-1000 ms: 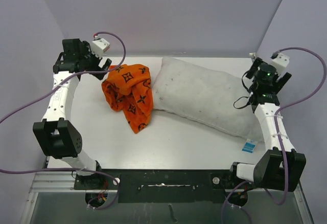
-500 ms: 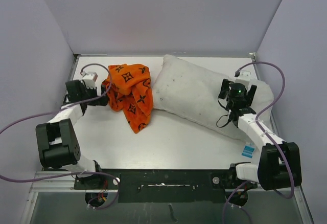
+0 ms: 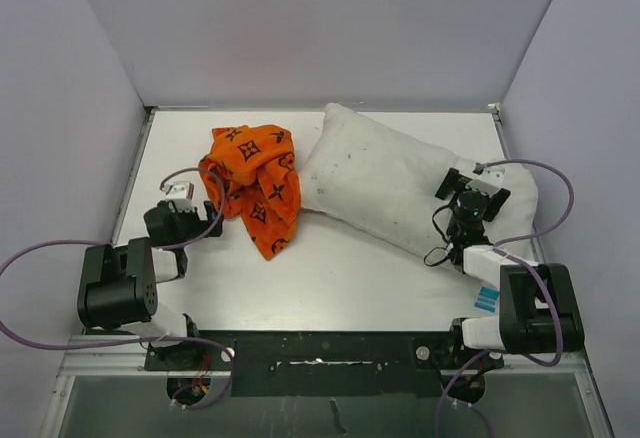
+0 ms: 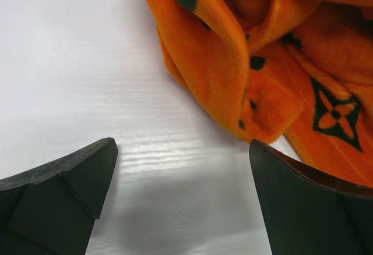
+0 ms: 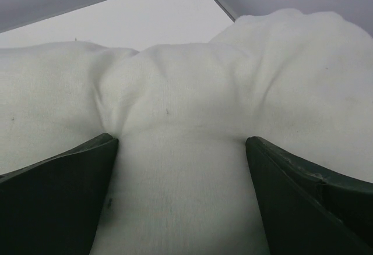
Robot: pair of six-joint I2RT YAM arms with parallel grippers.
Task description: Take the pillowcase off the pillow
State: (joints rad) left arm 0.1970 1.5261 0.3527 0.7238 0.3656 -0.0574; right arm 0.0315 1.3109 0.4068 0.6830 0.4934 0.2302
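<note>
Pillowcase (image 3: 255, 183) lies crumpled on the worktop (image 3: 330, 278) in the overhead view. It is wholly off the bare pillow (image 3: 380, 178), right beside its left end, and both arms sit folded low near their bases. Left wrist view: left claw (image 4: 182, 150) released, fingers spread over bare worktop, orange folds just ahead. Right wrist view: right claw (image 5: 182, 141) also released, fingers spread against the pillow, gripping nothing. Removal looks complete; what remains is likely only drawing both arms clear.
</note>
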